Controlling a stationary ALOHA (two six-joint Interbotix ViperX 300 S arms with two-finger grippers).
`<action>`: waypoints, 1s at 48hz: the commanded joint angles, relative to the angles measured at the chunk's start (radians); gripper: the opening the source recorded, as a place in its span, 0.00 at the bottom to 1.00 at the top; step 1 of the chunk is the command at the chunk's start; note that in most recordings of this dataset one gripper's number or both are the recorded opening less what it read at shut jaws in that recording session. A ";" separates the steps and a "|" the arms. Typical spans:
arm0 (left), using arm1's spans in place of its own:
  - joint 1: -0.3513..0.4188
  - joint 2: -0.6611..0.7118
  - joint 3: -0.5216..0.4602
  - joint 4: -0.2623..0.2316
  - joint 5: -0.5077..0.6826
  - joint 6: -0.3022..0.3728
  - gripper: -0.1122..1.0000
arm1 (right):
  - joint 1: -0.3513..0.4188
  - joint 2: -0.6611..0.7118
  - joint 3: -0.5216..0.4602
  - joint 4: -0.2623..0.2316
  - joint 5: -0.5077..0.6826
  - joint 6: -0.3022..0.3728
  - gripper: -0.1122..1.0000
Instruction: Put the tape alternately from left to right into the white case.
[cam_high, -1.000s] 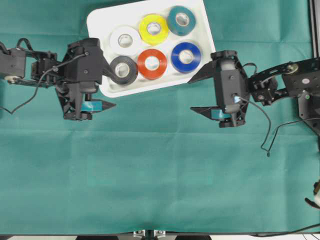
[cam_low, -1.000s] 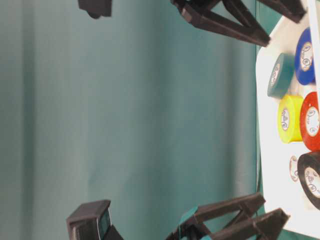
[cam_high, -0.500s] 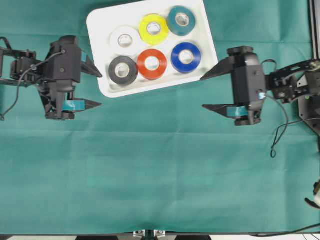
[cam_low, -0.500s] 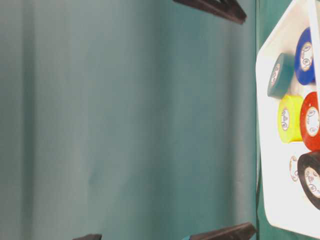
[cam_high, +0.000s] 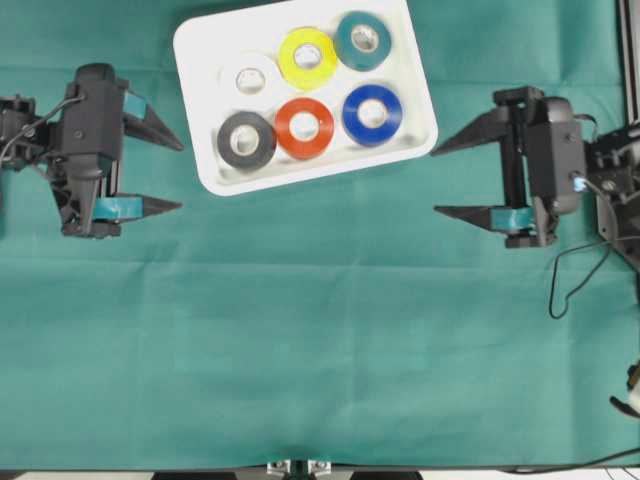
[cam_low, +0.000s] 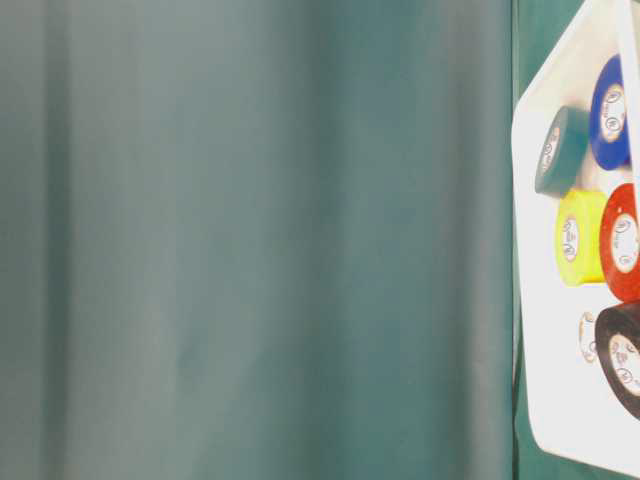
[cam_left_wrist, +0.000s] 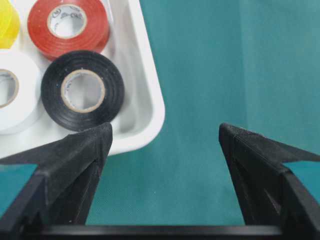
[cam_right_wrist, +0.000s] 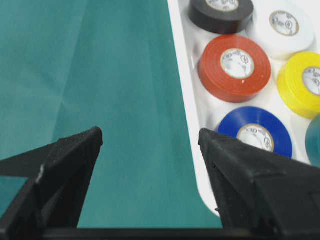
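Nearest the lower edge of the overhead view we see only bare green cloth (cam_high: 320, 360), which covers the whole table. Farther up, at about nine o'clock, we find the left gripper (cam_high: 172, 173), its two black fingers spread wide and grasping nothing. Opposite it, at about three o'clock, the right gripper (cam_high: 447, 178) stands the same way, two fingers spread wide apart and empty. Both sit over the cloth, apart from the case, one on each side of it.

Between them and farther back, at twelve o'clock, lies the one white case (cam_high: 200, 40), slightly tilted. We count six rolls of tape in it, lying flat in two rows of three. In the near row, from left to right, we have the black roll (cam_high: 246, 140), the red roll (cam_high: 304, 127) and the blue roll (cam_high: 372, 114). In the far row, we have the white roll (cam_high: 250, 81), the yellow roll (cam_high: 307, 59) and the teal roll (cam_high: 362, 40). Neighbouring rolls sit just beside one another.

In the left wrist view the black roll lies nearest the case's rounded corner.
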 joint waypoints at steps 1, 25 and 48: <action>-0.002 -0.028 0.003 -0.002 -0.028 0.002 0.83 | -0.009 -0.034 0.006 0.014 -0.003 0.000 0.87; -0.002 -0.086 0.058 -0.002 -0.067 0.000 0.83 | -0.029 -0.268 0.141 0.061 -0.003 0.002 0.87; 0.000 -0.170 0.133 -0.002 -0.127 0.000 0.83 | -0.044 -0.430 0.224 0.080 -0.003 0.002 0.87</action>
